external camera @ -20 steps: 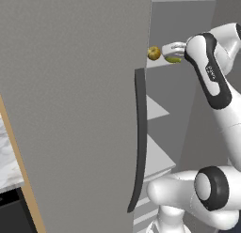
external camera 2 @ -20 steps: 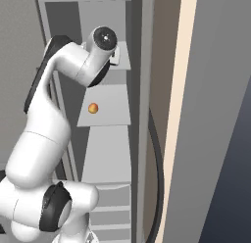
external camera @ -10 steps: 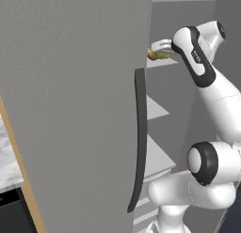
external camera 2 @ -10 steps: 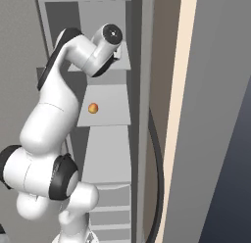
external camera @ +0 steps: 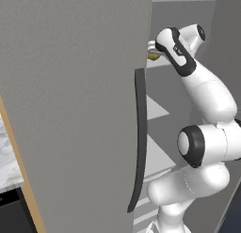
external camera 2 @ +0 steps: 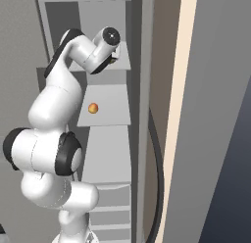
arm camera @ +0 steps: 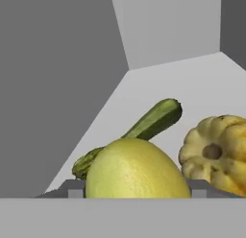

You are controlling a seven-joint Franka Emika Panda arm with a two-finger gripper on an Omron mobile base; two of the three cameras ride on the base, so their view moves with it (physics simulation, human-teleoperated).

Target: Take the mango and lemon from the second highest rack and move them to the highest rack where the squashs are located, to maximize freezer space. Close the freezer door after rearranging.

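Gripper [arm camera: 134,196] clamped on the lemon [arm camera: 137,170] above the highest rack [arm camera: 192,83], ribbed squash [arm camera: 218,148] and zucchini [arm camera: 144,126] just beyond, rear corner open, mango [external camera 2: 93,108] alone on the second highest rack [external camera 2: 115,112], freezer door [external camera: 70,110] swung open.

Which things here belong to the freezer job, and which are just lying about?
Job:
lemon, between the gripper fingers
mango on the second rack
squash on the top rack
freezer door, open

Lying about:
zucchini, behind the lemon

A kitchen: open freezer door [external camera: 75,110], shelves holding produce, marble counter [external camera: 7,157].
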